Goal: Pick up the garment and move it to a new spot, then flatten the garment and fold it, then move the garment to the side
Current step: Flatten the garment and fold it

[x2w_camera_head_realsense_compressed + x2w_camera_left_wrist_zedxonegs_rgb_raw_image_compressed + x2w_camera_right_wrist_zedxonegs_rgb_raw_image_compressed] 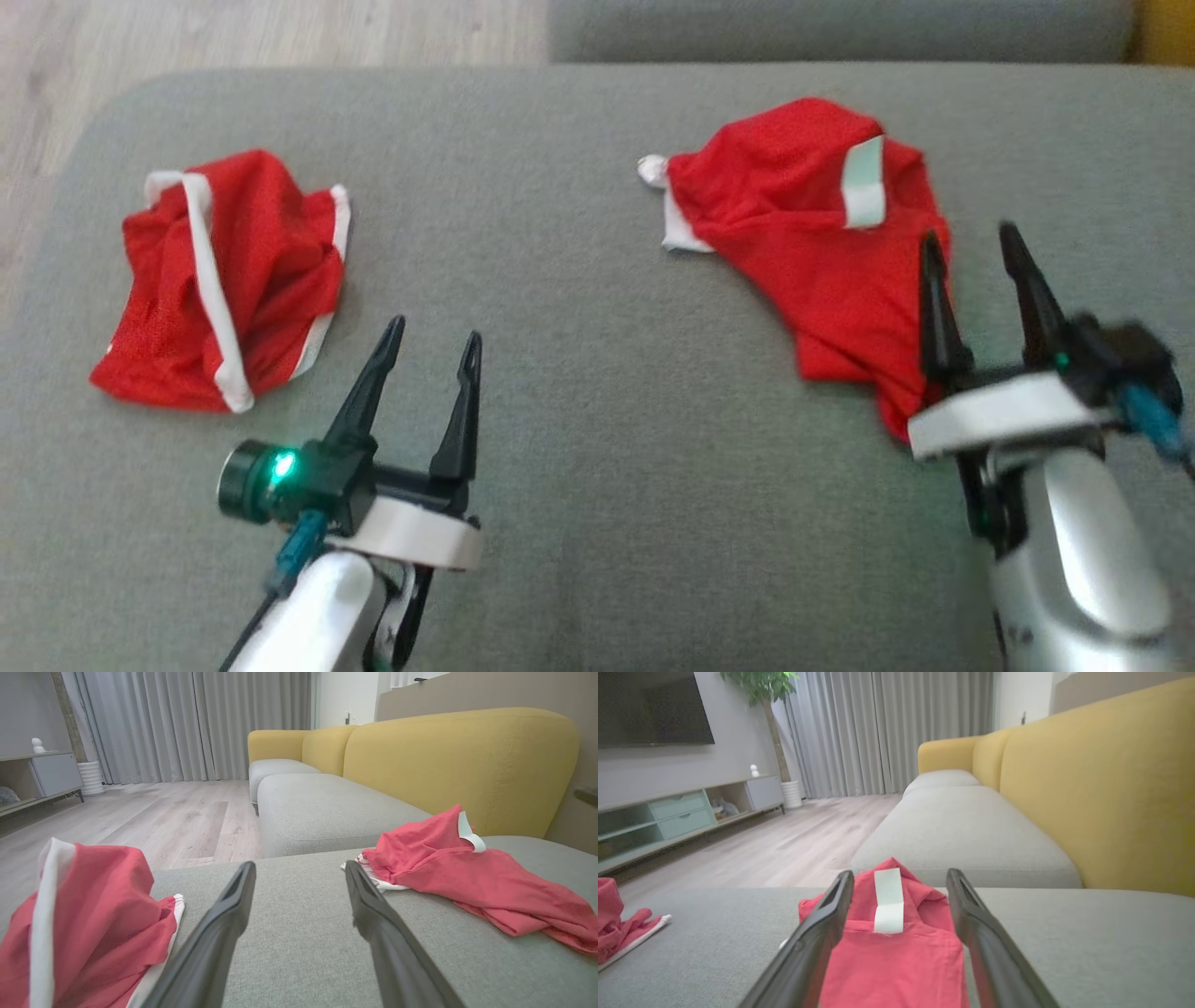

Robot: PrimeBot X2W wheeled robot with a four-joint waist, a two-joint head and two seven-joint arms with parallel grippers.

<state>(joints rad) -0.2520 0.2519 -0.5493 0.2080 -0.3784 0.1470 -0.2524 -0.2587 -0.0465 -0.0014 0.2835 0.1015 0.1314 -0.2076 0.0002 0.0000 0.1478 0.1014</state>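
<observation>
A crumpled red garment (pixel 812 233) with white trim lies at the right of the grey sofa cushion (pixel 579 373). My right gripper (pixel 968 233) hovers open over its near end. In the right wrist view the red cloth (pixel 896 961) runs between the spread fingers of that gripper (pixel 900 873); I cannot tell whether they touch it. A second red garment (pixel 243 271) with white stripes is bunched at the left. My left gripper (pixel 435 329) stands open just right of it, over bare cushion, holding nothing. The left wrist view shows this gripper (pixel 299 865) between both garments (pixel 93 905) (pixel 467 872).
The cushion's far edge drops to a wooden floor (pixel 233 37). Beyond a gap lies another grey seat (pixel 327 807), and a yellow backrest (pixel 458 765) runs along the right side. A low TV cabinet (pixel 682 812) stands against the far wall.
</observation>
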